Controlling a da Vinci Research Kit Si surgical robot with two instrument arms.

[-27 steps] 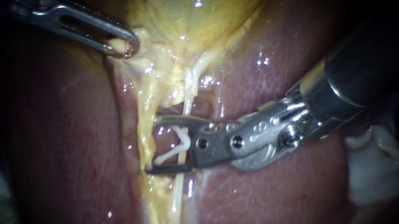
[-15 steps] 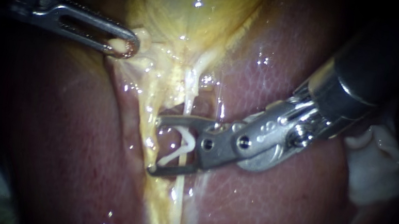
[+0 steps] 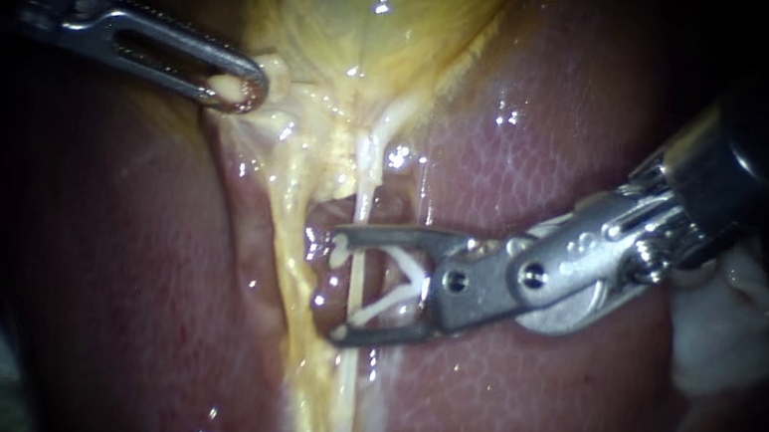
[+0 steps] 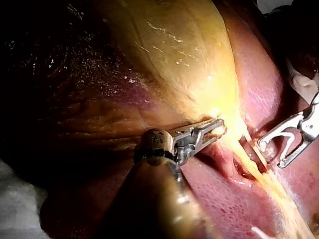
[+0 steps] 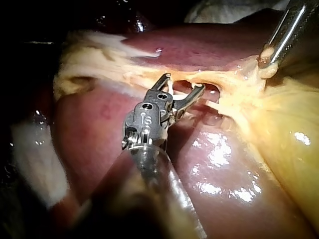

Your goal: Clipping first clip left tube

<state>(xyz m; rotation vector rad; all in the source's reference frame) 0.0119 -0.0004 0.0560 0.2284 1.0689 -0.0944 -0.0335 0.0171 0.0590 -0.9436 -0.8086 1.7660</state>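
1. Left instrument (image 3: 239,91): the shaft enters from the endoscope view's left and slopes slightly downward toward its tip. Slotted metal jaws lie together, pinching a small pale lump of tissue (image 3: 277,68) at their tip.
2. Right instrument (image 3: 337,285): a dark shaft enters from the upper right, ending in a bright metal wrist that angles down and across. Its jaws point toward the view's left and stand wide apart. Each jaw bears on one leg of a white clip (image 3: 384,304), which sits spread in a V between them.
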